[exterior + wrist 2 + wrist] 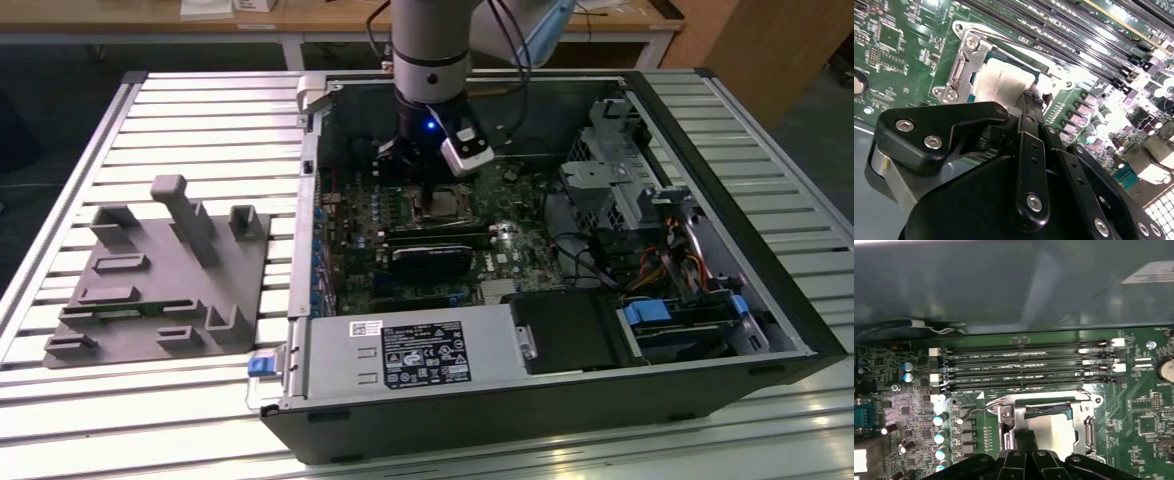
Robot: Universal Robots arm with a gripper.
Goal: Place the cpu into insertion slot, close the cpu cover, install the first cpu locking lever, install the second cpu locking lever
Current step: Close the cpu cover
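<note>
- Exterior view: the gripper (427, 188) hangs inside the open case (787, 335), just above the cpu (438, 208). The cpu sits in the middle of the board (358, 272), nearer its far edge.
- Second wrist view: the cpu (999, 85) lies flat in the slot (1004, 52). The cover (966, 65) frames it. The fingers (1029, 115) reach the cpu's edge.
- First wrist view: the gripper (1024, 437) has its fingers pressed together over one edge of the cpu (1054, 427).
</note>
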